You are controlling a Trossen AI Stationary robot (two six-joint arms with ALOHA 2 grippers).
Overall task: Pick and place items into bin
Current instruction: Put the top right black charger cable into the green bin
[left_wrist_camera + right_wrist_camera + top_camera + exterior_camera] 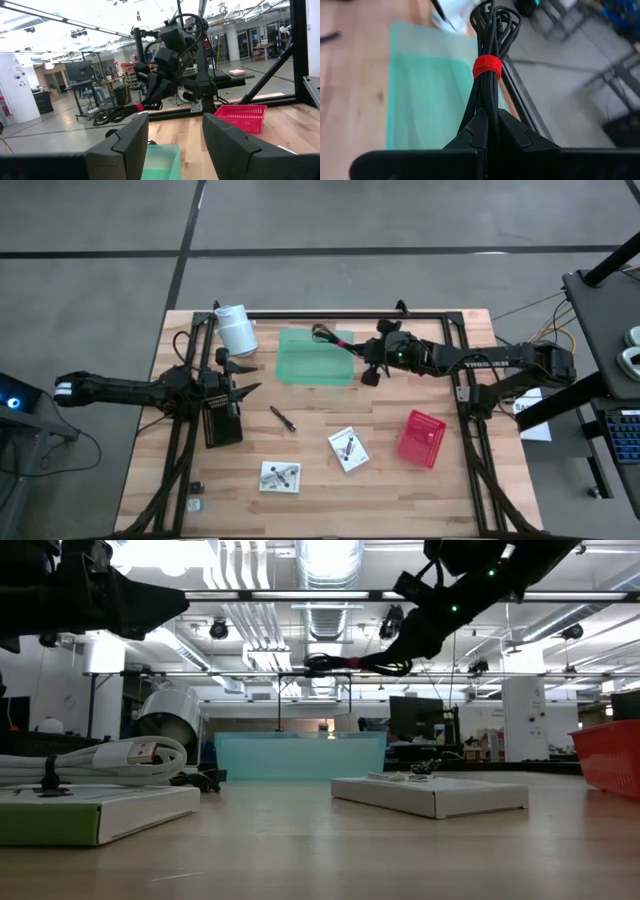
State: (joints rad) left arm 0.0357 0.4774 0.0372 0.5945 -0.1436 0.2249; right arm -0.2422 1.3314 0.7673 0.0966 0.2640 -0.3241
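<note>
My right gripper (490, 125) is clamped on the red-banded coiled black cable bundle (487, 55) above the translucent green bin's (315, 360) far edge; next, I judge: centre, release.

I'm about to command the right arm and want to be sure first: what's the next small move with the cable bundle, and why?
Probably shift the right gripper a little further over the translucent green bin, then open its jaws. They are shut on the coiled black cable bundle with the red strap, which hangs above the bin's far edge, towards its right corner, so releasing now might miss.
</note>
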